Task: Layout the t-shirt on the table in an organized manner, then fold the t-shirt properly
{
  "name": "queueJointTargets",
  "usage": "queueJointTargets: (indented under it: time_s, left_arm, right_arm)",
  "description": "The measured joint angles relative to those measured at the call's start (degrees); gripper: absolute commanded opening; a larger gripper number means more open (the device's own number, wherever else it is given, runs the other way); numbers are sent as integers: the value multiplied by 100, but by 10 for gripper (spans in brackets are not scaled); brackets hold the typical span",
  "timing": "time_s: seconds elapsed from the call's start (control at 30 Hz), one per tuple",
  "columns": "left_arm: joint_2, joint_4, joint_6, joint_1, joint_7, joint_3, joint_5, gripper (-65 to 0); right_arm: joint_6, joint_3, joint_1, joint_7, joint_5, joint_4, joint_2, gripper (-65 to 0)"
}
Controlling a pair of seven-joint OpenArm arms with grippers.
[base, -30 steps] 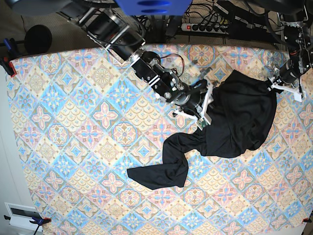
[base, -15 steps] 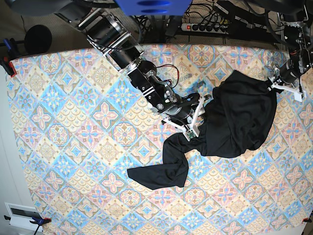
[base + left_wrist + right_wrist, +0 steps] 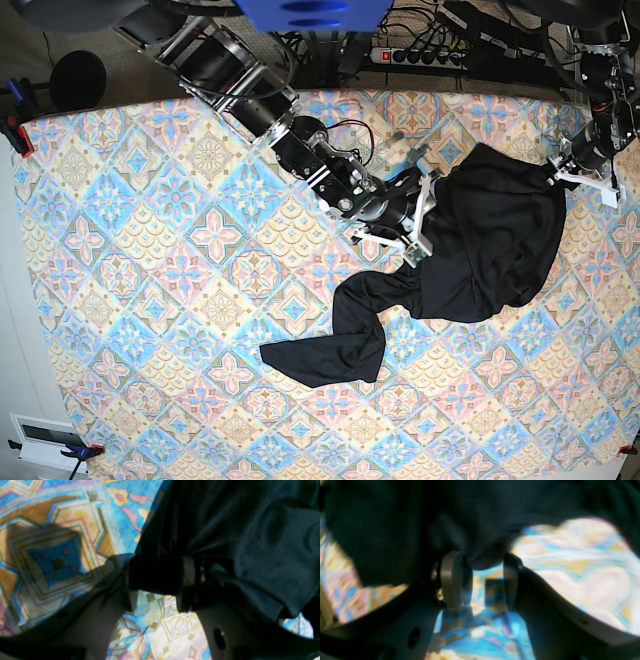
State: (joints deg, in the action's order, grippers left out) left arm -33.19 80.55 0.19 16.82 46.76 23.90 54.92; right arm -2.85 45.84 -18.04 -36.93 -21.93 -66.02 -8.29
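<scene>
The t-shirt lay bunched toward the table's far right. The left gripper pinched its edge; the right gripper stood parted around a fold (unclamped), which might slip free, leaving the cloth crumpled.

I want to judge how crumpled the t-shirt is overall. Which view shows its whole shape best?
The base view: the whole t-shirt lies in frame, bunched at the right with a twisted tail trailing toward the table's middle. The left wrist view shows only dark folds beside its fingers; the right wrist view shows a blurred edge only.
</scene>
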Motion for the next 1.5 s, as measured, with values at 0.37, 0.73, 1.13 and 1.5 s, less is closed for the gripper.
queueJointTargets:
  time_s: [0.37,0.73,1.13,1.5]
  left_arm:
    - [0,0,0,15,0,0,-2,-418]
    - [2,0,0,-2,2,0,0,-418]
    - [-13,791,33,-20,44,-402,-57,-418]
    - [20,1558,22,-133,79,-479,-70,-418]
  right_arm:
    - [33,289,-227,251,31,444,9,-417]
    - [22,308,-168,748,9,603,17,-650]
    - [-98,-1032,437,-90,7,-2184,643,-650]
    - [-125,-2435,1377,-334,-31,-4166,1596,-650]
